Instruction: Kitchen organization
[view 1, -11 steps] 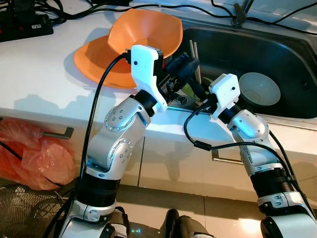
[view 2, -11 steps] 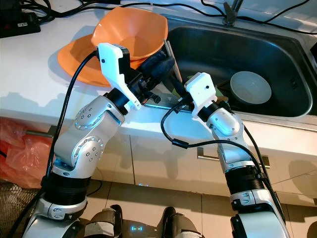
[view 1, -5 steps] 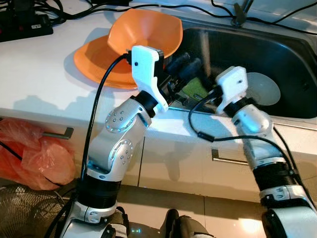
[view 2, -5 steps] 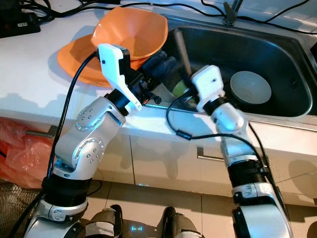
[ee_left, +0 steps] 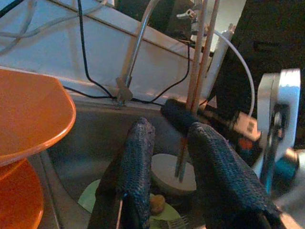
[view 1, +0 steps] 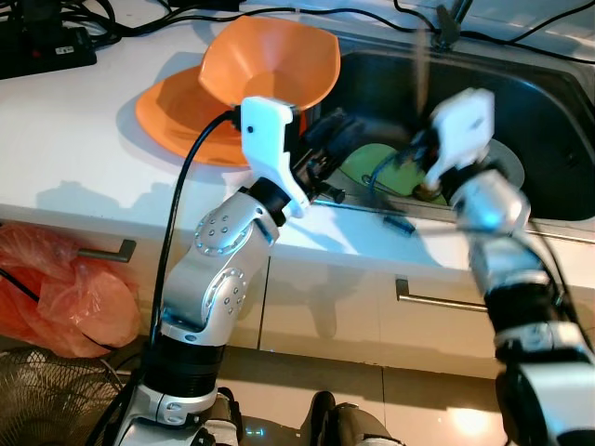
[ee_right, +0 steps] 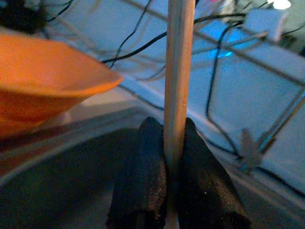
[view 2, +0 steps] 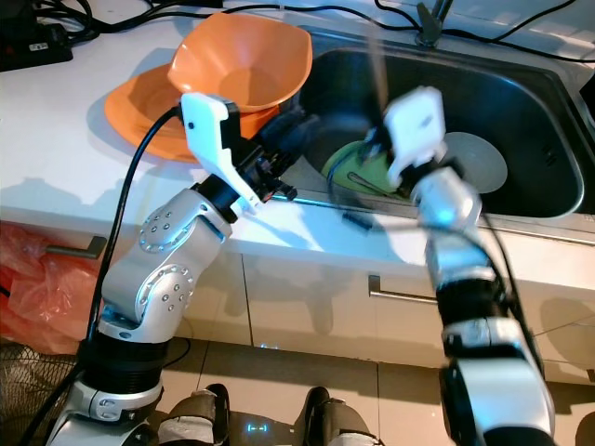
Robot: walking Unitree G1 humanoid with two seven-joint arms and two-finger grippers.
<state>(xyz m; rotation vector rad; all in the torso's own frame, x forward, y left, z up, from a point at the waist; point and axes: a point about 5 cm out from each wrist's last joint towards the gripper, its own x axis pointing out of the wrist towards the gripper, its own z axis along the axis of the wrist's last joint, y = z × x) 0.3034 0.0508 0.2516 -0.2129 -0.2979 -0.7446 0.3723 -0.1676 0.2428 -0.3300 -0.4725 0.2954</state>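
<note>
My right gripper [ee_right: 167, 126] is shut on a pair of wooden chopsticks [ee_right: 177, 67] and holds them upright over the steel sink [view 1: 548, 102]; this arm is blurred. The chopsticks [view 1: 421, 70] rise above the gripper [view 1: 420, 153]. Below them lie a green plate [view 1: 372, 167] with a fork [ee_left: 167, 222] and a white bowl [view 1: 507, 172]. My left gripper [view 1: 337, 137] hovers open at the sink's left rim, nothing between its fingers [ee_left: 138, 162]. An orange bowl [view 1: 270, 60] rests on an orange plate [view 1: 172, 111] on the white counter.
A tap [view 1: 449, 28] stands behind the sink, with cables running along the back. A black power strip [view 1: 46, 42] lies at the counter's far left. Below are cabinet fronts with handles [view 1: 446, 297], and a red plastic bag [view 1: 56, 279] sits by the floor.
My right gripper has lifted the chopsticks from the sink's near left edge up and to the right, uncovering the green plate. The left arm has hardly moved.
</note>
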